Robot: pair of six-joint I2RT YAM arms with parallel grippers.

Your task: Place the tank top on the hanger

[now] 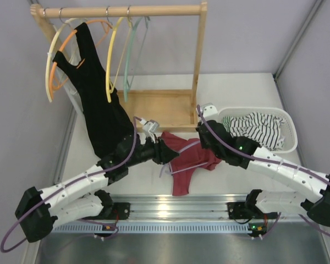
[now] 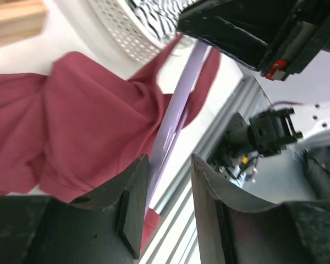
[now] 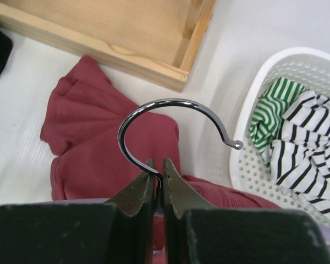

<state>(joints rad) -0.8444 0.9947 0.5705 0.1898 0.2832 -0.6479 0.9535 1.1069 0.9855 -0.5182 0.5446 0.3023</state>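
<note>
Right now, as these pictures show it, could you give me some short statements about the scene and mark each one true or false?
1. The right pincer is shut on the metal hook of the hanger. True.
2. The tank top hangs on the wooden rack. False: it lies on the table, between the two arms.
3. The striped cloth lies in the white basket. True.
4. The left pincer is clamped shut on the tank top. False: its jaws stand apart, and the hanger's lavender arm runs into the gap.
5. The black garment lies in the basket. False: it hangs on the rack.
</note>
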